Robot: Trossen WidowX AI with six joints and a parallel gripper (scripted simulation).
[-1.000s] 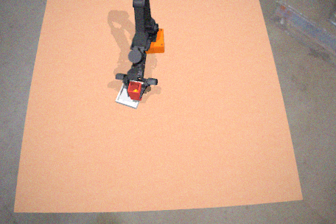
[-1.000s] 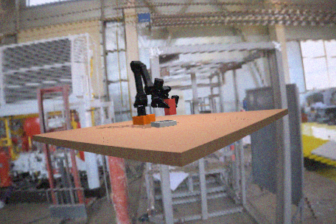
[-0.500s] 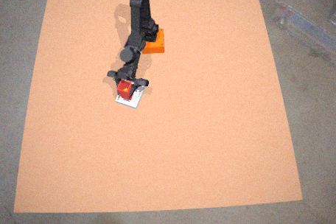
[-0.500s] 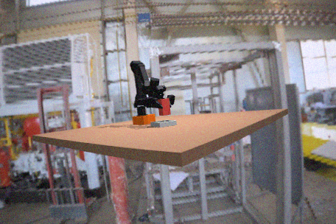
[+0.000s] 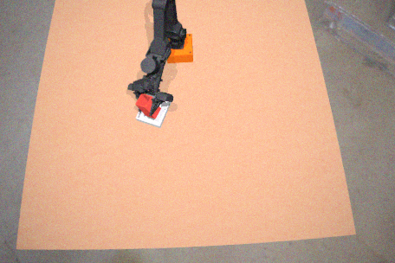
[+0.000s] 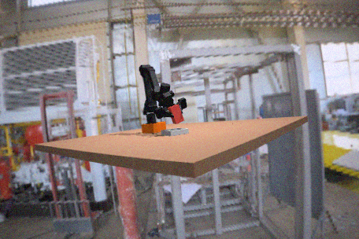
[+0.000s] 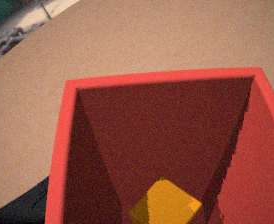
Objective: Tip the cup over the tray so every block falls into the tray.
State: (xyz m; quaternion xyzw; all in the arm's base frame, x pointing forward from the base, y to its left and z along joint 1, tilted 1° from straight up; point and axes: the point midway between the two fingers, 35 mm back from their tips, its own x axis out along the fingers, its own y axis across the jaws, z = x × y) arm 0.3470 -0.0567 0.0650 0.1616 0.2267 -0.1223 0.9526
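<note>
A red cup (image 5: 144, 102) (image 6: 176, 114) (image 7: 159, 76) is held tilted above the shallow white-grey tray (image 5: 158, 121) (image 6: 178, 132), clear of it. My gripper (image 5: 150, 102) (image 6: 175, 108) is shut on the cup, with a finger on either side of it. In the wrist view the cup's open mouth faces the camera, and a yellow-orange block (image 7: 169, 202) is inside, low in the frame. Any other blocks in the cup are hidden from view. The cup and fingers hide part of the tray, and I cannot tell whether blocks lie in it.
The arm's orange base (image 5: 181, 56) (image 6: 153, 128) stands on the table (image 5: 216, 162) (image 6: 130, 152), behind the tray in the top view. A clear plastic bin (image 5: 364, 32) lies beyond the table's right edge there.
</note>
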